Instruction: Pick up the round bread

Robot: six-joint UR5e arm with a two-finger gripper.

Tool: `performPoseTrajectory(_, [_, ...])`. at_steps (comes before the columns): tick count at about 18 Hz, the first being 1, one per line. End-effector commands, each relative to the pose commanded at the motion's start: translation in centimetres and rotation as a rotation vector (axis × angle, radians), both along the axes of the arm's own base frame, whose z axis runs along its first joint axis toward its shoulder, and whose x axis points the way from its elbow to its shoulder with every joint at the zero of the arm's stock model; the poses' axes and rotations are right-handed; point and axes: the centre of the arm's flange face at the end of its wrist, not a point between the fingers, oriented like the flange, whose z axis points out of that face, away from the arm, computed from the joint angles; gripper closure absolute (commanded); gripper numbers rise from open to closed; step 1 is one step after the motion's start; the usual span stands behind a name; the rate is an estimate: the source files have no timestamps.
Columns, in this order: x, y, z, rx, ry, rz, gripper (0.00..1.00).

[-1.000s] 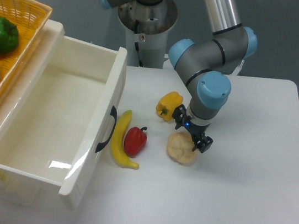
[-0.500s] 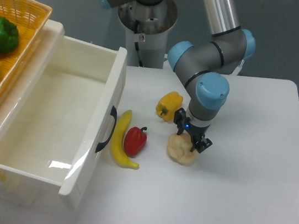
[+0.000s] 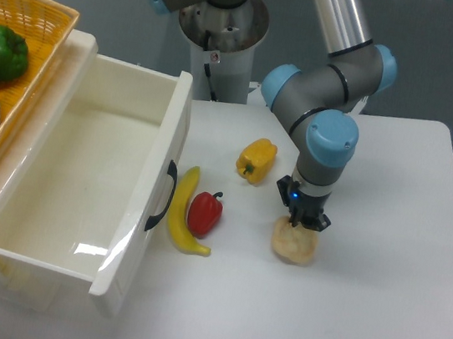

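Jaws [image 3: 301,220] — on lumpy round bread [image 3: 295,241]

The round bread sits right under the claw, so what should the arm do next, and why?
Probably lift straight up a little. The gripper appears closed on the top of the round bread, which rests on the table, well apart from the red pepper.

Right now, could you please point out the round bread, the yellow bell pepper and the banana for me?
round bread [image 3: 294,243], fixed camera view, front of its lumpy top.
yellow bell pepper [image 3: 256,159], fixed camera view, middle of its glossy body.
banana [image 3: 181,212], fixed camera view, middle of its curve.
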Motion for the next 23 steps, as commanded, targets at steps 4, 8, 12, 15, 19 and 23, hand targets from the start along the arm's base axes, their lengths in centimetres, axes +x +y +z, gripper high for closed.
performPoseTrajectory(4, [-1.5,0.2,1.6,0.003,-0.001,0.007,1.00])
performPoseTrajectory(8, [-4.7,0.8,4.5,-0.011,-0.027,0.023,1.00])
performPoseTrajectory(12, [-7.6,2.0,6.7,-0.018,-0.041,0.024,1.00])
performPoseTrajectory(15, [-9.3,2.4,8.0,-0.018,-0.037,0.028,1.00])
performPoseTrajectory(19, [-10.1,2.8,9.0,-0.028,-0.056,0.025,1.00])
performPoseTrajectory(23, [-10.8,2.1,9.1,-0.026,-0.055,0.035,1.00])
